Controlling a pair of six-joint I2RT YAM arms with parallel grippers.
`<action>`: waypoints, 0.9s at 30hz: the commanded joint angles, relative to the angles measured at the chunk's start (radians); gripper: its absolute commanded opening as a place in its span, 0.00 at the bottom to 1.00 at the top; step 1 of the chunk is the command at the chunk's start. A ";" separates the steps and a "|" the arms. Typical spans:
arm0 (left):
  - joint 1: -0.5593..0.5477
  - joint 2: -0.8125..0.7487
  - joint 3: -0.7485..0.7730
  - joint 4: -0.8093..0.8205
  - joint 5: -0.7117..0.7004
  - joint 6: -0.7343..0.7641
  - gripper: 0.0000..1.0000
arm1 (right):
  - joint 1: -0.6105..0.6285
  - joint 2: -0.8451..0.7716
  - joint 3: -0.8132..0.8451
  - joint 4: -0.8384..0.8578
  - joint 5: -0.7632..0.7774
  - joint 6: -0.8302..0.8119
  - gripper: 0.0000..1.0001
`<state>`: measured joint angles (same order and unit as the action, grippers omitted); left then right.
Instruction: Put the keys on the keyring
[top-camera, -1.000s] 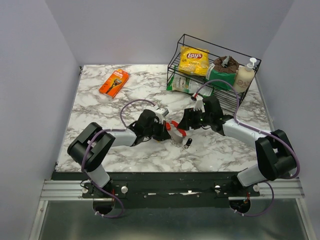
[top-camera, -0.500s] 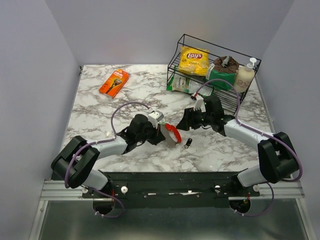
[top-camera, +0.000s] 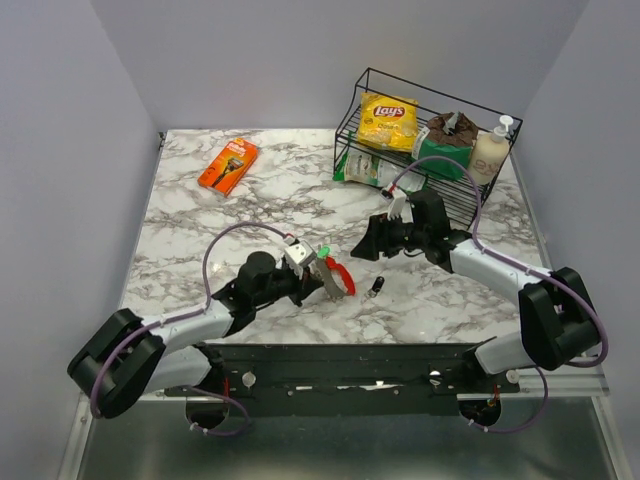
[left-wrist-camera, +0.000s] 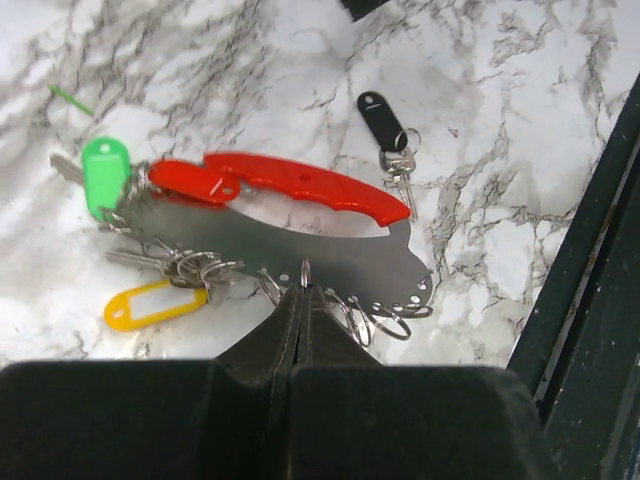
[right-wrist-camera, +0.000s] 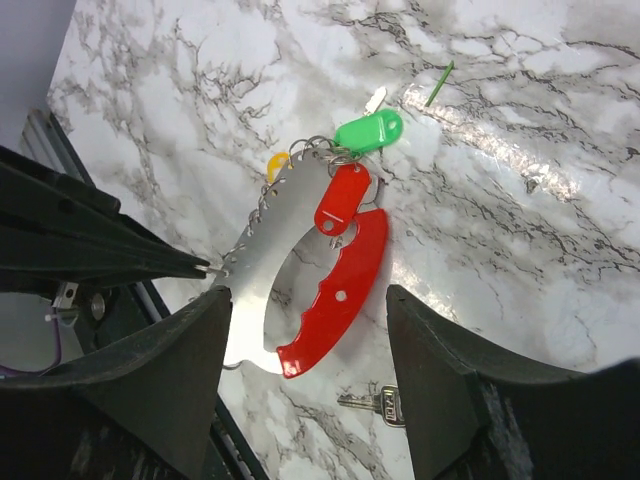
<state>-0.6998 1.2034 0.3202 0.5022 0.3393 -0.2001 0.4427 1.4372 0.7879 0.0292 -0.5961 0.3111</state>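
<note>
1. keyring (left-wrist-camera: 290, 235): grey plate with a red curved side, centre of the left wrist view; the left gripper (left-wrist-camera: 303, 293) is clenched on its lower edge.
2. keys with green tag (left-wrist-camera: 103, 172), red tag (left-wrist-camera: 195, 183) and yellow tag (left-wrist-camera: 150, 305): clustered at the keyring's left end.
3. black-tagged key (left-wrist-camera: 385, 128): upper right, lying on the marble table (left-wrist-camera: 520, 230), apart from the keyring.
4. right gripper (right-wrist-camera: 308, 300): released, jaws spread wide.
</note>
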 joint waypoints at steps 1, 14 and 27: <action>-0.044 -0.132 -0.088 0.159 -0.002 0.195 0.00 | -0.009 -0.021 -0.006 0.026 -0.033 -0.012 0.71; -0.219 -0.398 -0.216 0.171 -0.164 0.542 0.00 | -0.007 0.003 0.028 0.026 -0.065 -0.009 0.71; -0.237 -0.311 -0.199 0.186 -0.233 0.533 0.00 | -0.007 0.019 0.034 0.025 -0.076 -0.013 0.71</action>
<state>-0.9318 0.8528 0.1104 0.6579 0.1658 0.3382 0.4427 1.4445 0.7959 0.0376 -0.6453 0.3122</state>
